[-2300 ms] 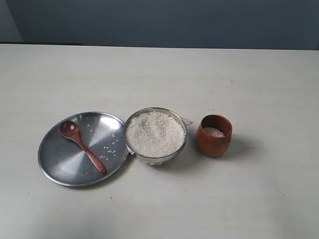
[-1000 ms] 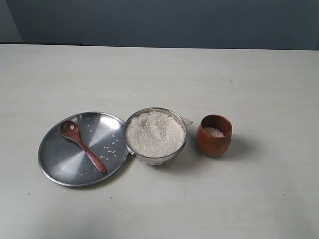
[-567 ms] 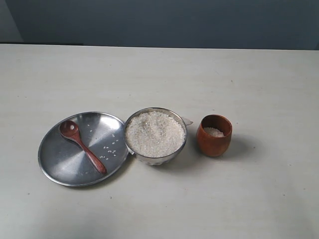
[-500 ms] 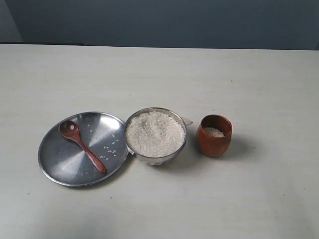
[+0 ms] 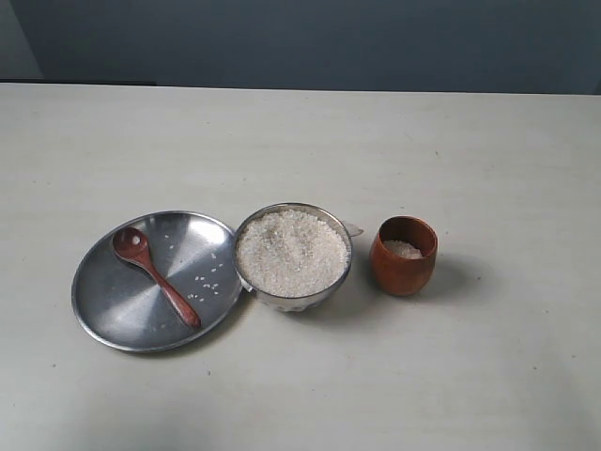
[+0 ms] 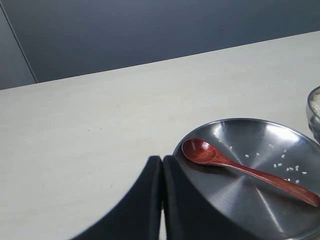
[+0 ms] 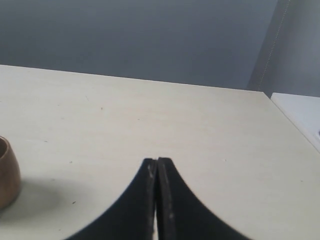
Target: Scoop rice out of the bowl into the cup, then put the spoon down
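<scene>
The shiny metal bowl (image 5: 292, 299) stands mid-table, heaped with white rice (image 5: 291, 252). To its right is the reddish-brown wooden cup (image 5: 404, 256) with a little rice (image 5: 403, 249) inside; its side shows in the right wrist view (image 7: 7, 172). The wooden spoon (image 5: 155, 275) lies on the flat metal plate (image 5: 117, 310), head toward the far left, also seen in the left wrist view (image 6: 235, 165). My left gripper (image 6: 162, 159) is shut and empty, held high, well short of the plate's rim (image 6: 220, 122). My right gripper (image 7: 156, 161) is shut and empty over bare table beside the cup. Neither gripper shows in the exterior view.
A few loose rice grains (image 5: 208, 282) lie on the plate. A small pale handle sticks out from the bowl's right side. The table's right edge (image 7: 295, 130) shows in the right wrist view, with a white surface (image 7: 300, 107) beyond it.
</scene>
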